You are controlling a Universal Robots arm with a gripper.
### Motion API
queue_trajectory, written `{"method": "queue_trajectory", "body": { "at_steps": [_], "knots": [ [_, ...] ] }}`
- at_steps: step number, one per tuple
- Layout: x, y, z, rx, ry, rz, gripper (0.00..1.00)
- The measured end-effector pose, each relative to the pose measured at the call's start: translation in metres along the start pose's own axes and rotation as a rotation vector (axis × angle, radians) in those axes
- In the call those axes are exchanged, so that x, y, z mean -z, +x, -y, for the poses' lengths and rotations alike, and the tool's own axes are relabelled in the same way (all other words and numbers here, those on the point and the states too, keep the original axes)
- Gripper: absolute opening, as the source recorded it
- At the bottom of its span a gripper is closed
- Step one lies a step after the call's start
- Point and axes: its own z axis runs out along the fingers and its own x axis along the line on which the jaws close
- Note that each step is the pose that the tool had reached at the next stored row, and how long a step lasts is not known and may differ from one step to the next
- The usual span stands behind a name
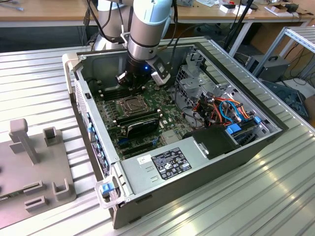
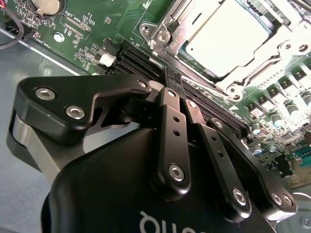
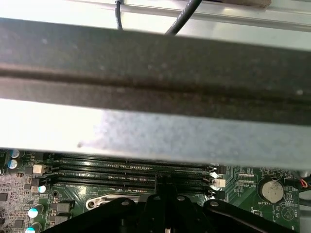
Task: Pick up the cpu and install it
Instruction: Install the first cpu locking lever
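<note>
Ribbed metal surface [image 1: 275,196] with an open computer case [image 1: 147,167] sitting on it, workshop desks behind. Inside, the cpu [image 2: 228,36] already sits in its socket on the green board [image 1: 147,135], metal frame [image 2: 231,90] around it. Just beside the socket run the black memory slots [image 3: 121,172], and the tool [image 2: 176,99] hangs right over those, fingers pinched together with nothing between them. Grey block with slots [image 1: 34,167] lies well apart, toward the exterior view's left.

Case wall [image 1: 84,98] and memory slots [image 2: 146,60] hem my gripper [image 2: 171,92] in; open air above the socket frame [image 1: 132,103].
</note>
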Motion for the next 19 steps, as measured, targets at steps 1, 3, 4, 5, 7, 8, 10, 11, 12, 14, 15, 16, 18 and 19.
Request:
{"method": "queue_trajectory", "body": {
  "at_steps": [1, 3, 4, 5, 7, 8, 10, 11, 12, 14, 15, 16, 18, 19],
  "knots": [
    [0.0001, 0.0, 0.0, 0.0, 0.0003, -0.0001, 0.11],
    [0.0001, -0.0013, 0.0002, 0.0, 0.0007, -0.0003, 0.11],
    [0.0, -0.0023, 0.0002, 0.0, 0.0005, -0.0002, 0.11],
    [0.0, -0.0031, 0.0002, 0.0, 0.0005, -0.0001, 0.11],
    [-0.0001, -0.0037, 0.0003, 0.0, 0.0004, 0.0, 0.11],
    [-0.0001, -0.0037, 0.0003, 0.0, 0.0004, 0.0, 0.11],
    [-0.0001, -0.0038, 0.0003, 0.0, 0.0005, -0.0001, 0.11],
    [-0.0001, -0.0038, 0.0004, 0.0, 0.0004, -0.0001, 0.11],
    [-0.0001, -0.0038, 0.0006, 0.0, 0.0004, -0.0001, 0.11],
    [0.0001, -0.0037, 0.0013, 0.0, 0.0004, -0.0001, 0.11],
    [0.0001, -0.0037, 0.0018, 0.0, 0.0005, -0.0001, 0.11],
    [0.0002, -0.0037, 0.0022, 0.0, 0.0005, -0.0001, 0.11],
    [0.0004, -0.0036, 0.0033, 0.0, 0.0005, -0.0001, 0.11],
    [0.0005, -0.0035, 0.0037, 0.0, 0.0005, -0.0002, 0.11]
  ]
}}
